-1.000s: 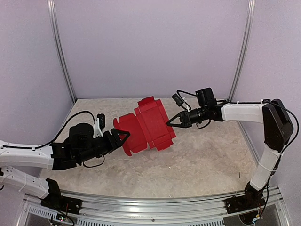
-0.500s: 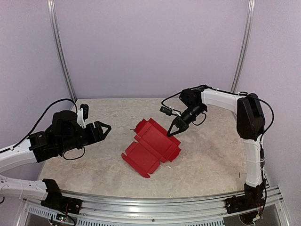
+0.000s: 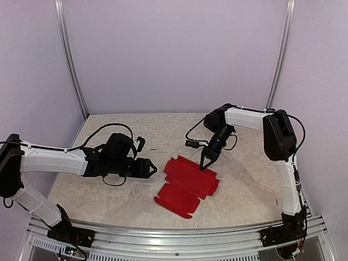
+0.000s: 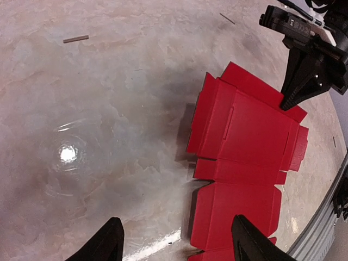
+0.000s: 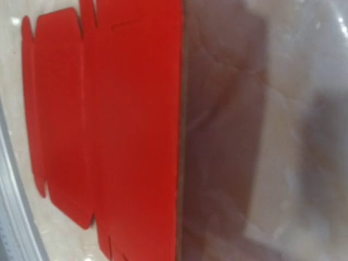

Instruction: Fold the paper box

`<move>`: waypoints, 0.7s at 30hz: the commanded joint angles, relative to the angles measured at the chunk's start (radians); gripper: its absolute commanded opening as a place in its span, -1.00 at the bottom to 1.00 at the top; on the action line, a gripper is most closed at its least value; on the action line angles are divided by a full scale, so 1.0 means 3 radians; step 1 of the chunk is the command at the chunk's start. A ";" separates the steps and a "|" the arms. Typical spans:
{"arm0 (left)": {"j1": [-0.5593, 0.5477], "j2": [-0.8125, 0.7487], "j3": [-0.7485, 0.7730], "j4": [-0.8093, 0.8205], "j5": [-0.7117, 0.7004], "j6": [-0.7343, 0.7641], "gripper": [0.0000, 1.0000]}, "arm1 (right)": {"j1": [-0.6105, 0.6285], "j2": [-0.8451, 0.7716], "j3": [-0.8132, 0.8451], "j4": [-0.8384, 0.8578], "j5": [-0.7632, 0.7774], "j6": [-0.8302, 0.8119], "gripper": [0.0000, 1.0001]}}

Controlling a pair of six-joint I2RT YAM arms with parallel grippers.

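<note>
Lying flat and opened out on the pale marbled surface (image 3: 98, 198), between its middle and its near edge: a red paper box (image 3: 187, 185), with notched flaps and plain creases. Slightly raised along one fold at the far panel, going by the left wrist view (image 4: 239, 157); otherwise flat against the surface.

Right arm (image 3: 244, 117) bent down over the far edge of the card. Right jaws closed on the far flap, holding it. Close up in the right wrist view, only red card (image 5: 130, 136) and a shadow beside it.

Left arm (image 3: 54, 160) stretched low from the left edge. Left jaws apart and empty, fingers (image 4: 111, 242) just left of the card, not touching it.

Toward the far edge, a small sliver (image 4: 75, 38) on the surface, well apart from the card.
</note>
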 commanded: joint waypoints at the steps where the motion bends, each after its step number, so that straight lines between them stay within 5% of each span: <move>1: -0.0051 0.0507 0.0308 0.0376 0.0338 0.0238 0.30 | 0.0109 -0.0088 -0.0154 -0.0014 0.0124 -0.0031 -1.00; 12: -0.0042 0.1279 0.0809 0.0529 0.0675 0.0355 0.20 | 0.0199 -0.0219 -0.0508 0.0221 0.0003 -0.0154 -1.00; 21: -0.0037 0.1360 0.0468 0.1142 0.0942 0.0441 0.15 | 0.0250 -0.0392 -0.0690 0.0443 0.0127 -0.0128 -1.00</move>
